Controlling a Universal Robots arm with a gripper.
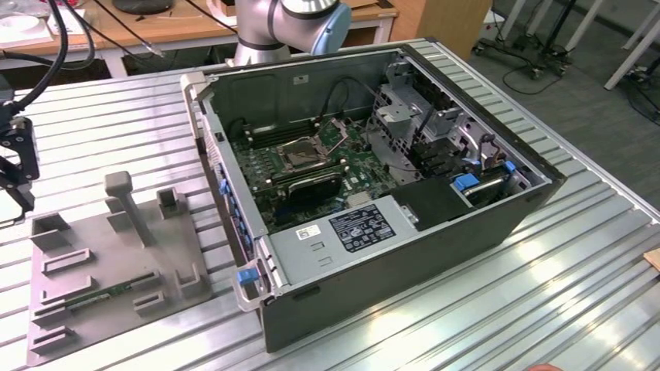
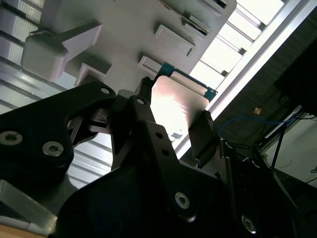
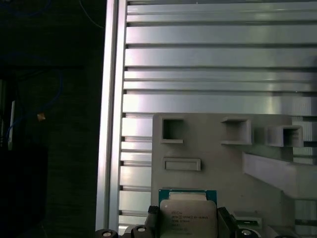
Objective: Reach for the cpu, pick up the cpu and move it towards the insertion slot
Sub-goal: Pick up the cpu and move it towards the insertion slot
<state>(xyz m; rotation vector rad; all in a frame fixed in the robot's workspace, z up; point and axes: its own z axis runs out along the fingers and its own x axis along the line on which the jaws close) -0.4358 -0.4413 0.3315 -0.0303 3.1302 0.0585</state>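
- First wrist view: the cpu [image 3: 188, 215] sits between the two fingers [image 3: 224, 224], one pressed on each of two opposite edges. So the gripper [image 3: 188, 223] is closed on it, just chip-width apart.
- Second wrist view agrees. The metal lid catches the light and the green rim pokes out past the fingertips. The grey fixture tray [image 2: 124, 39] is behind it, and the chip looks lifted clear of it.
- In the exterior view the gripper hangs at 9 o'clock over the counter [image 1: 464, 309]. The insertion slot [image 1: 302, 154] is roughly 3 o'clock from it, inside the open pc case [image 1: 495, 232] and well apart.
- Handling, my guess: light, stiff and flat. The lid is smooth and the edges thin, so it could slip or twist in the pinch.
- The underside is probably the fragile bit, so those side edges are the right place to hold it, not the faces.
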